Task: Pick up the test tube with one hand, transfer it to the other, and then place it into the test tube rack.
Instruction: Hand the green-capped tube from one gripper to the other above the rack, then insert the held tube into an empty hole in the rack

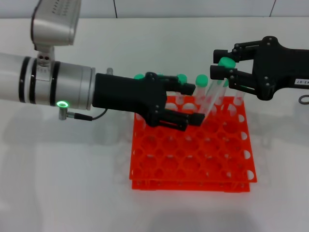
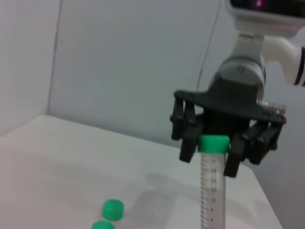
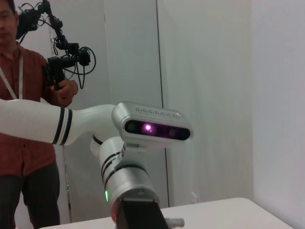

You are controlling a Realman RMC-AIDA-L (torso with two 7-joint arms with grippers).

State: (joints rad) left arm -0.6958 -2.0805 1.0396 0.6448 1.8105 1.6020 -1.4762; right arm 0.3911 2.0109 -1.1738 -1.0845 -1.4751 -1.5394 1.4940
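My right gripper (image 1: 218, 63) is shut on the green cap of the test tube (image 1: 216, 92) and holds it tilted over the back of the orange-red test tube rack (image 1: 193, 159). In the left wrist view the same tube (image 2: 212, 191) hangs upright from the right gripper (image 2: 212, 155). Reaching in from the left, my left gripper (image 1: 193, 103) is open over the rack, its fingertips close beside the tube's lower part. I cannot tell whether they touch it.
Other green-capped tubes (image 1: 202, 79) stand in the rack's back row, and two of their caps (image 2: 113, 209) show in the left wrist view. The right wrist view shows my left arm (image 3: 128, 181) and a person (image 3: 24, 119) standing behind it. White table surrounds the rack.
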